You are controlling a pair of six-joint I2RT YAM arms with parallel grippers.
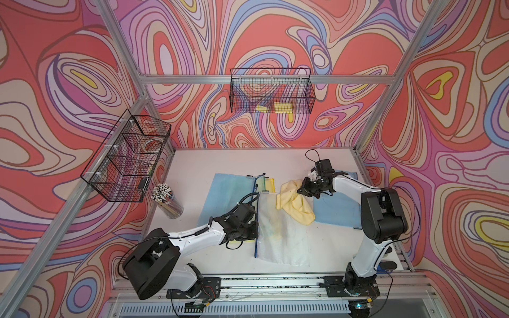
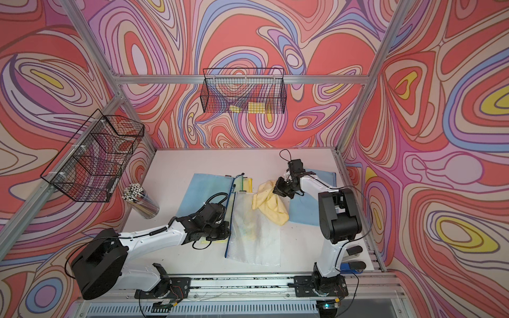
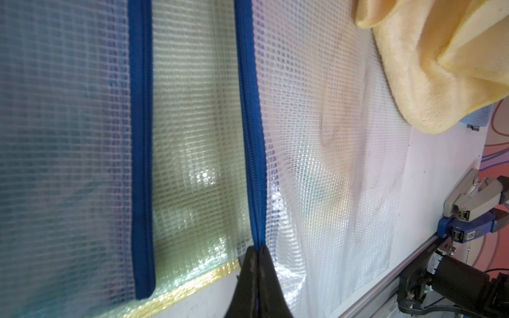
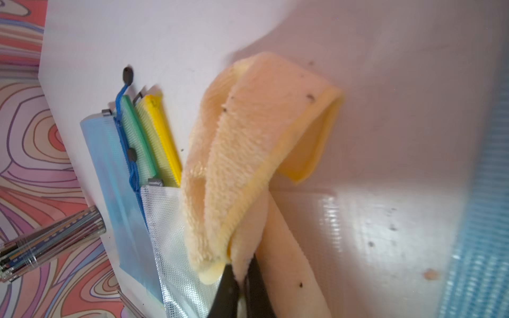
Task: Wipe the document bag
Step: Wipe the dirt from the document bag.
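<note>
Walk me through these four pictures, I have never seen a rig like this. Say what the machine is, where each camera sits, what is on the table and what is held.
This is a tabletop robot with two arms, each ending in a two-fingered gripper. Two pictures look down on the whole scene from overhead, nearly alike; two come from cameras on the wrists. On the white table are a clear document bag, blue bags beside it and a jar of pencils. The left gripper is shut on the clear bag's blue zipper edge. The right gripper is shut on a yellow cloth, which lies partly on that bag.
</note>
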